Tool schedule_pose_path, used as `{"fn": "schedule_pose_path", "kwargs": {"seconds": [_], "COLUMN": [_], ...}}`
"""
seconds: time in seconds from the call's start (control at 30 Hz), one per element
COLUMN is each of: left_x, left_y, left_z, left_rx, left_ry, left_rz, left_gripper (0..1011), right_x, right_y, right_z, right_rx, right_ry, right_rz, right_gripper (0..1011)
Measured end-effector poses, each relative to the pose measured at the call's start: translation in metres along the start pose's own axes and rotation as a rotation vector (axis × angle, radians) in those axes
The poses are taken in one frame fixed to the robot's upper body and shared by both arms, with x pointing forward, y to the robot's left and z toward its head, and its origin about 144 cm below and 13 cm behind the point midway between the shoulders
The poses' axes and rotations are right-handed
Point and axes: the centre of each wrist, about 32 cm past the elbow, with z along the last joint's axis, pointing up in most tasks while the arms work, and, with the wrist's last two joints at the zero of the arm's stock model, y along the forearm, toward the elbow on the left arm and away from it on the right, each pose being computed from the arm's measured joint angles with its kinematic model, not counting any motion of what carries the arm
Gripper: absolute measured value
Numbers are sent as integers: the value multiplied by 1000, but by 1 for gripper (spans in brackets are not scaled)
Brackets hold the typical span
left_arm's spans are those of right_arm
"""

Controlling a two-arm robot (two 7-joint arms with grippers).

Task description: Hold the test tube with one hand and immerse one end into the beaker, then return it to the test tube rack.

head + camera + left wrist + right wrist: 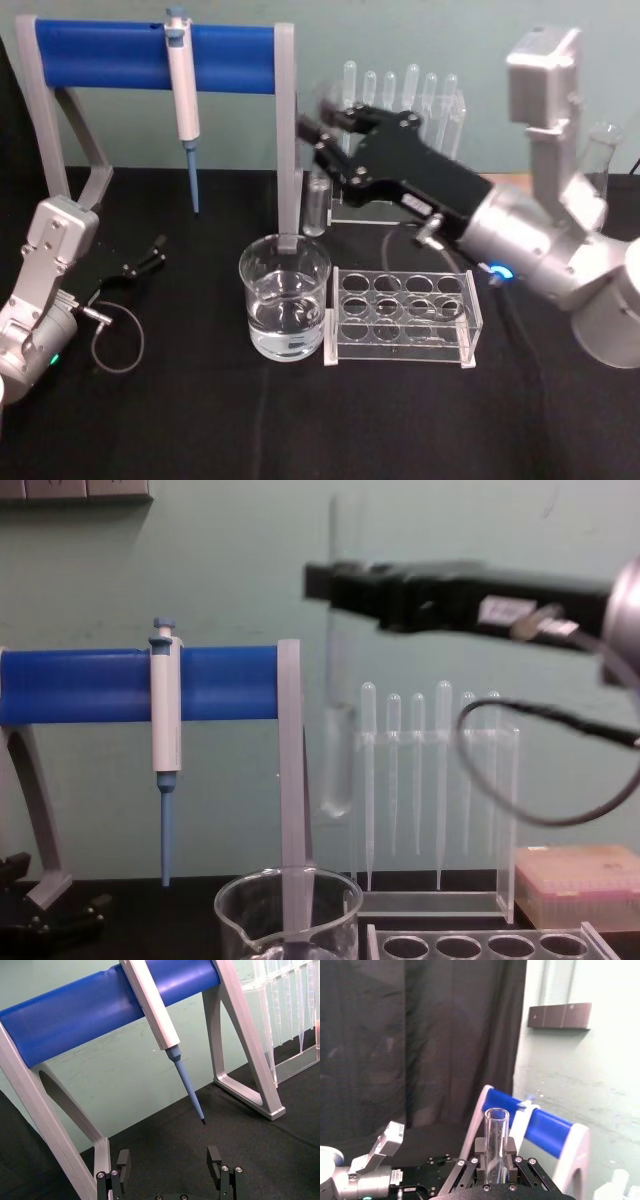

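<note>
Tube (338, 750) is hanging upright in the right gripper (322, 140), whose fingers are clamping it near the rim, raised above and a little behind the beaker (284, 296). The dipping step is seeming done: the tube needs returning to the rack. The left gripper (170, 1165) is resting wide apart by the stand (285, 130).

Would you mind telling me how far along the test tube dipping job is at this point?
Done: the right gripper is shut on the test tube, holding it upright in the air, lifted clear of the table. In hand: carrying it; the tube's round bottom hangs above and behind the beaker, already dipped and out of the water. Left: return it to the rack. The left gripper rests open near the pipettor stand.
</note>
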Motion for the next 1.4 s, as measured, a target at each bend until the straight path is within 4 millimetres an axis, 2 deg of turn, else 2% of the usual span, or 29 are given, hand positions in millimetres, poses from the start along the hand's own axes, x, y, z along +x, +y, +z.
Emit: {"fn": "schedule_pose_path", "kwargs": {"seconds": [0.13, 0.27, 0.47, 0.57, 0.8, 0.97, 1.4], "left_x": [0, 0, 0, 0, 0, 0, 0], "left_y": [0, 0, 0, 0, 0, 0, 0], "left_z": [0, 0, 0, 0, 0, 0, 0], "left_rx": [0, 0, 0, 0, 0, 0, 0], "left_ry": [0, 0, 0, 0, 0, 0, 0], "left_rz": [0, 0, 0, 0, 0, 0, 0], "left_gripper": [1000, 1000, 1000, 1000, 1000, 1000, 1000], "right_x": [0, -1, -7, -12, -14, -13, -8], "right_y": [-19, -38, -61, -69, -74, -74, -66], "right_z": [11, 9, -10, -26, -49, -57, -66], "right_rx": [-12, -36, -89, -119, -150, -152, -138], "right_ry": [-14, -12, 4, 15, 35, 41, 43], "right_rz": [-34, -69, -106, -125, -159, -173, -173], "right_gripper": [235, 236, 235, 236, 235, 235, 236]}}
